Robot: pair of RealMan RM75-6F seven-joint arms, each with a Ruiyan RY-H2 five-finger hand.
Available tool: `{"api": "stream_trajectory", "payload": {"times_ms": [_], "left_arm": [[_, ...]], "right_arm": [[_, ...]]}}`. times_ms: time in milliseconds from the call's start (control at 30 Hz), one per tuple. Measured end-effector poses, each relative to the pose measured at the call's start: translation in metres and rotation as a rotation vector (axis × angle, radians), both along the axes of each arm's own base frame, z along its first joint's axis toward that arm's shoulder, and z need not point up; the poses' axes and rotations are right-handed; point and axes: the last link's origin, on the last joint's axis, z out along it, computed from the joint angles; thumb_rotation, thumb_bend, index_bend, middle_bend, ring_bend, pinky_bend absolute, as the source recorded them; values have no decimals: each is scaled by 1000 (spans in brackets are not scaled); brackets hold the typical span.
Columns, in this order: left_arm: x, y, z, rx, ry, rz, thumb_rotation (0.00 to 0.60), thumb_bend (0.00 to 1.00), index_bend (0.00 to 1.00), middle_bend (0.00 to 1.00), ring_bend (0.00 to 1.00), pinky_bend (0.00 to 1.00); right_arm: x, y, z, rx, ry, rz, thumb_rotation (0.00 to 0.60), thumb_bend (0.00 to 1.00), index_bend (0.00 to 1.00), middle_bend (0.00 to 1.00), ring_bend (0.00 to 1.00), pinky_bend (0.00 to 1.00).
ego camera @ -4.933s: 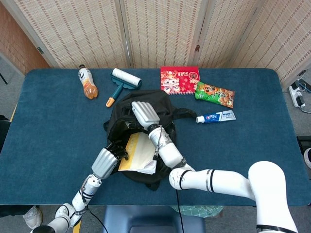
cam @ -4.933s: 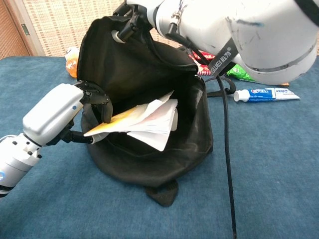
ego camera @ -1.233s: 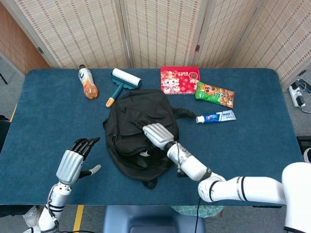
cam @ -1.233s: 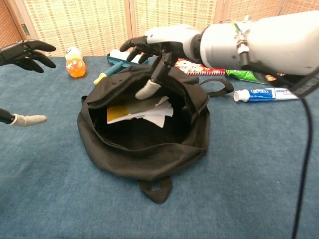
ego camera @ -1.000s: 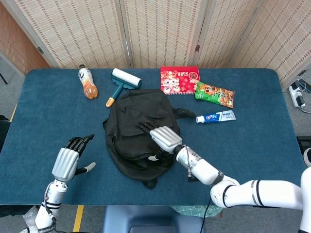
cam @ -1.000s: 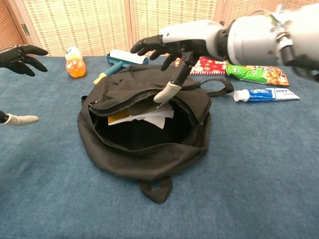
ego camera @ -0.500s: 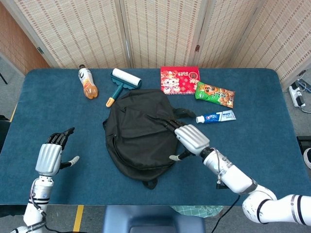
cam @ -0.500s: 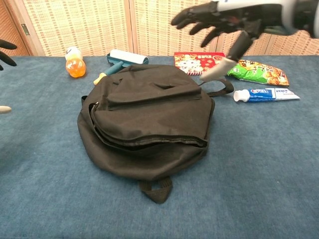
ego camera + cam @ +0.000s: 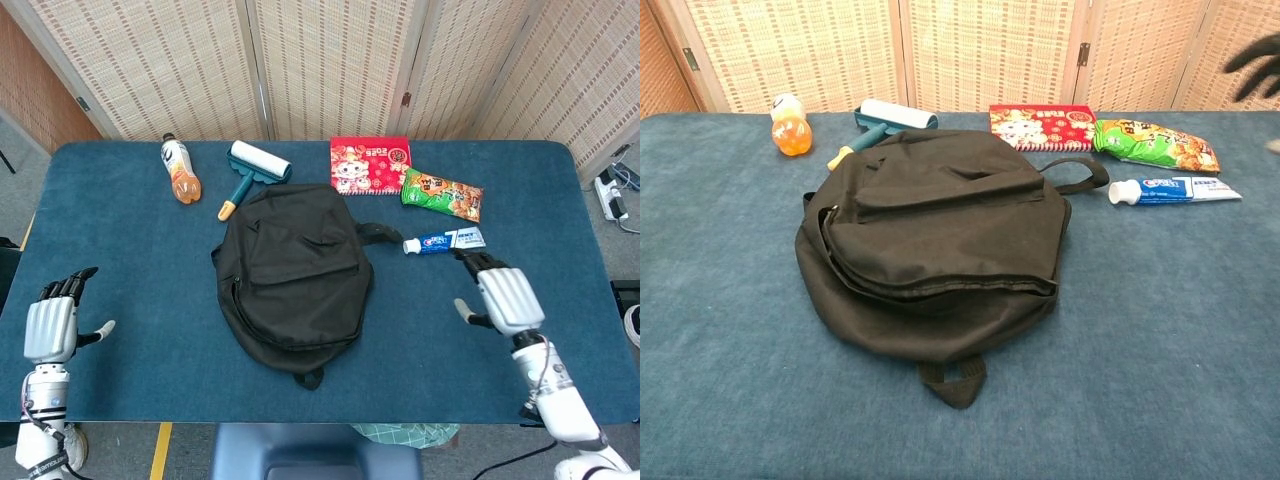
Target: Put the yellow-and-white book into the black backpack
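Flap-down black backpack (image 9: 292,280), book unseen

Left hand (image 9: 49,328): silver-grey metal back w/ ribbed plates, black fingers, pale thumb tip, white segmented forearm w/ dark rings. Right hand (image 9: 504,297): same build, white forearm, thin black cable along it.

L hand (image 9: 50,328) & R hand (image 9: 500,297) both empty, fingers spread.
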Motion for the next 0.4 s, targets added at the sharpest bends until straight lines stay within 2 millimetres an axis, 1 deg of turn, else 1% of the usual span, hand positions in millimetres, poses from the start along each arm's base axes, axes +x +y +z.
{"api": "stream_trajectory", "payload": {"times_ms": [67, 100, 167, 200, 300, 400], "left_arm": [[-6, -5, 5, 10, 26, 26, 600, 120, 232, 290, 287, 239], [-8, -8, 8, 13, 37, 34, 600, 120, 232, 290, 281, 234], [-12, -13, 12, 11, 54, 45, 600, 120, 231, 287, 269, 229], [-14, -15, 12, 6, 60, 48, 600, 119, 231, 286, 265, 229], [-17, -23, 13, -10, 74, 49, 600, 119, 229, 282, 264, 227], [-16, -30, 16, -7, 93, 38, 600, 119, 229, 282, 263, 225]], "right_arm": [[-19, 11, 5, -27, 22, -36, 600, 323, 10, 185, 113, 190], [-30, 17, 9, -43, 31, -57, 600, 318, 1, 169, 95, 153], [-46, 27, 14, -62, 43, -87, 600, 313, 0, 149, 75, 107], [-55, 32, 17, -74, 51, -104, 600, 311, 0, 141, 68, 95], [-73, 44, 23, -107, 48, -130, 600, 308, 0, 135, 62, 87], [-85, 58, 27, -136, 28, -135, 600, 310, 0, 136, 62, 84]]}}
